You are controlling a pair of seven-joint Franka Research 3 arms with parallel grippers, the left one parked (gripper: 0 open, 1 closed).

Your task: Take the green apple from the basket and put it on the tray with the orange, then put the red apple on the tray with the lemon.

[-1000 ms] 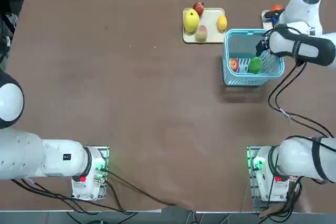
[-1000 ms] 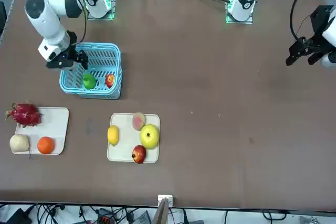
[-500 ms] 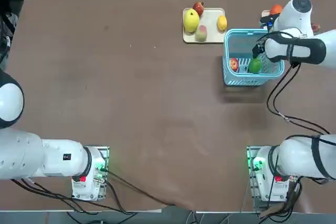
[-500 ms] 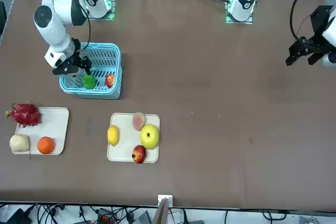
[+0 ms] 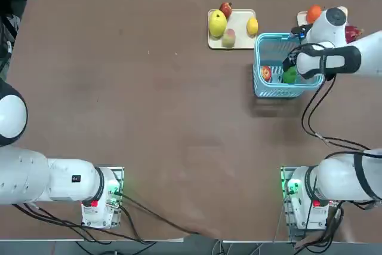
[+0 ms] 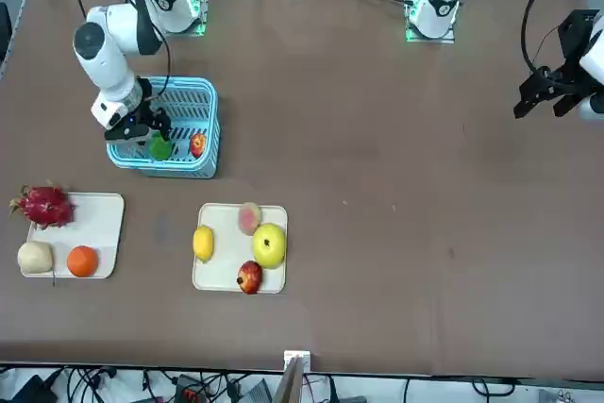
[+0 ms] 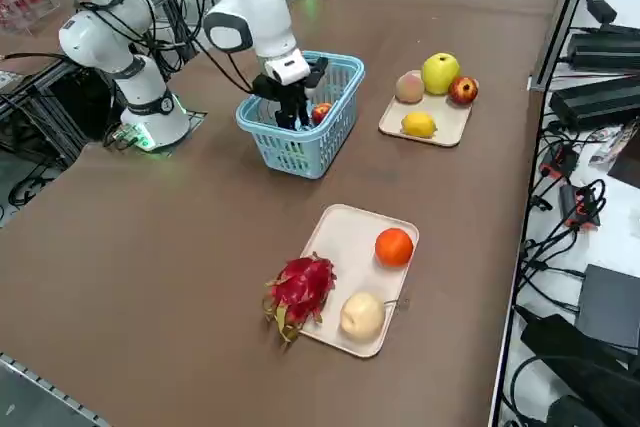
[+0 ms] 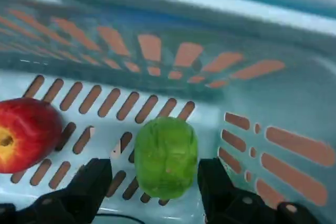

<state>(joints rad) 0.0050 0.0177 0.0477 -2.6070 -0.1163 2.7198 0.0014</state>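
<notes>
We observe the basket (image 7: 288,149) as light blue moulded plastic with slotted walls and a smooth, semi-matt surface. We note a glossy, smooth skin on the red apple (image 8: 27,135). The green apple (image 8: 166,157) shows a slightly uneven, dimpled surface with a soft sheen. We record the tabletop (image 5: 173,135) as smooth, with a low sheen. The dragon fruit (image 7: 302,292) presents a rough, scaly exterior.

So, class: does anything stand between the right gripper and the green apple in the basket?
Nothing visible does. The right gripper is open over the basket, and the green apple lies ahead between its fingers' lines, with the red apple off to one side.
</notes>
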